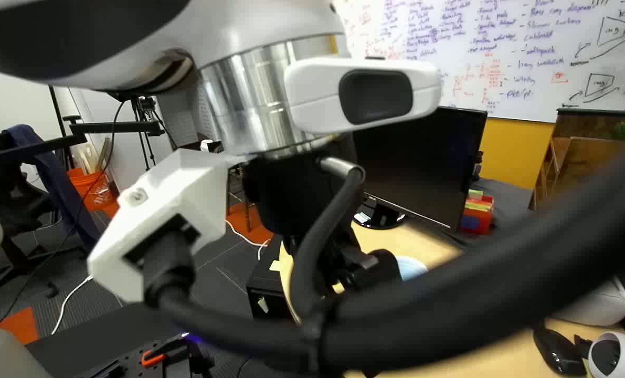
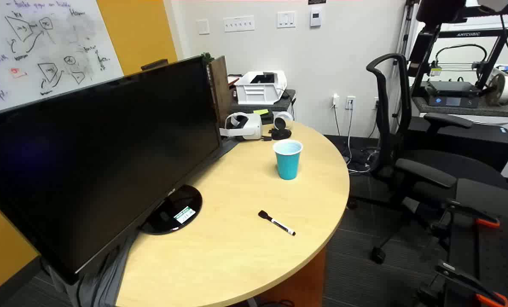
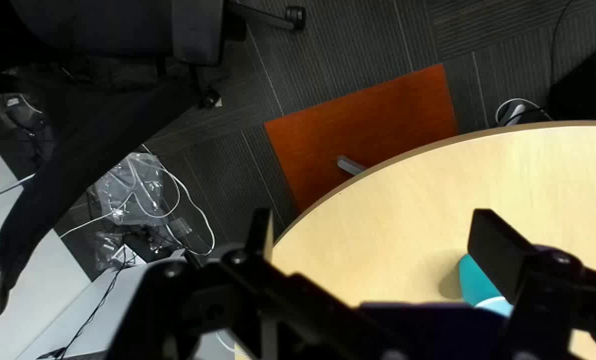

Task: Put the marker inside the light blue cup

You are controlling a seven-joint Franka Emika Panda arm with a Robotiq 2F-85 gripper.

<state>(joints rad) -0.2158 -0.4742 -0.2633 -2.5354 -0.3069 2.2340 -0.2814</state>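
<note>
The marker (image 2: 276, 222), thin with a white and black body and a wider black end, lies on the round table (image 2: 219, 256) in an exterior view. It is not visible in the wrist view. The light blue cup (image 2: 288, 165), teal outside with a pale rim, stands upright behind the marker, apart from it. The cup (image 3: 473, 281) also shows in the wrist view, partly hidden by the right finger. Its rim (image 1: 411, 268) shows in an exterior view behind the gripper. My gripper (image 3: 373, 222) is open and empty above the table, with the cup off to one side.
A large monitor (image 2: 108, 162) on a black base (image 2: 172, 213) stands along the table's back side. A white headset (image 2: 245, 125) and a black mouse (image 2: 280, 134) lie beyond the cup. An office chair (image 2: 407, 128) stands past the table's curved edge. A thick cable (image 1: 448, 273) hangs from the arm.
</note>
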